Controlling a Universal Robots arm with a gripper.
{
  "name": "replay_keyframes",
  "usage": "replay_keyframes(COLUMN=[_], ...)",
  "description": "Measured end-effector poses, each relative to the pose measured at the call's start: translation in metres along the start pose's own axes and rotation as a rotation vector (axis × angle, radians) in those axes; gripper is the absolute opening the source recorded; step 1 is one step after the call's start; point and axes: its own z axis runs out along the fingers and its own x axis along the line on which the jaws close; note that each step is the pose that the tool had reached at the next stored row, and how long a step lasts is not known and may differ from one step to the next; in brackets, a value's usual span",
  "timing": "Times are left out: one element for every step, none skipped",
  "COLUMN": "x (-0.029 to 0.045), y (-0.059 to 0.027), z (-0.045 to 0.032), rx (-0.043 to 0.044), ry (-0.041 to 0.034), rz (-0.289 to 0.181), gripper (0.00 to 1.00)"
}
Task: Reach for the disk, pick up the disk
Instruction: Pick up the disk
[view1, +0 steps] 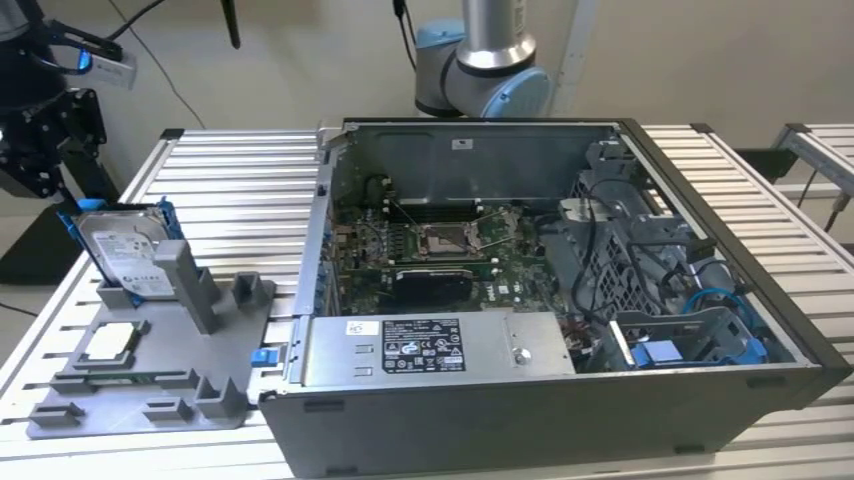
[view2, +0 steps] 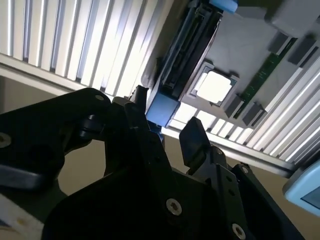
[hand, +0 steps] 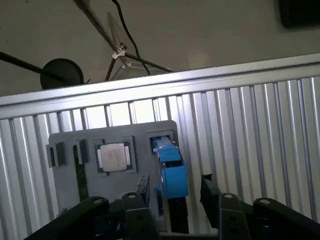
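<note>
The disk (view1: 124, 250), silver-grey with a white label and a blue bracket, stands on edge in a slot of the grey fixture plate (view1: 140, 395) at the exterior view's left. My dark gripper (view1: 56, 185) hangs just above its far upper corner. Both wrist views look along the disk's edge: the blue bracket (hand: 172, 175) (view2: 161, 110) lies between my two fingers. The gripper (hand: 176, 189) (view2: 167, 122) is open, with a gap showing on each side of the bracket. Most of the disk's labelled face is hidden in the wrist views.
A small square white-topped chip (view1: 112, 342) (hand: 115, 156) (view2: 215, 86) sits in the same fixture plate beside the disk. A large open computer case (view1: 534, 300) occupies the slatted table's (view1: 240, 180) middle. The arm's base (view1: 481, 70) stands behind the case.
</note>
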Motion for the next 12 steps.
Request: replay_keyframes(x=[-0.0001,-0.0001,-0.0001,-0.0001,-0.0001,0.0000,0.0002,0.0004,0.0008,0.0012,0.0015,0.0018], y=[-0.0005,-0.0008,-0.0011,-0.0013,-0.0013,-0.0014,-0.0015,-0.0016,-0.0017,-0.0018,-0.0018,-0.0019], z=[0.0007,0.0014,0.0022,0.0032,0.0043,0.0054,0.0066,0.0077,0.0088,0.0099,0.0110,0.0121], rx=[-0.0007,-0.0010,-0.0012,-0.0014,-0.0017,-0.0019,-0.0021,-0.0022,-0.0021,-0.0021,-0.0021,-0.0022], ry=[0.0004,0.0006,0.0010,0.0013,0.0015,0.0018,0.0019,0.0020,0.0020,0.0020,0.0020,0.0021], rz=[-0.010,-0.019,-0.026,-0.033,-0.038,-0.043,-0.046,-0.047,-0.048,-0.049,-0.050,-0.051], gripper=[1.00,1.00,1.00,1.00,1.00,1.00,1.00,1.00,1.00,1.00,1.00,1.00])
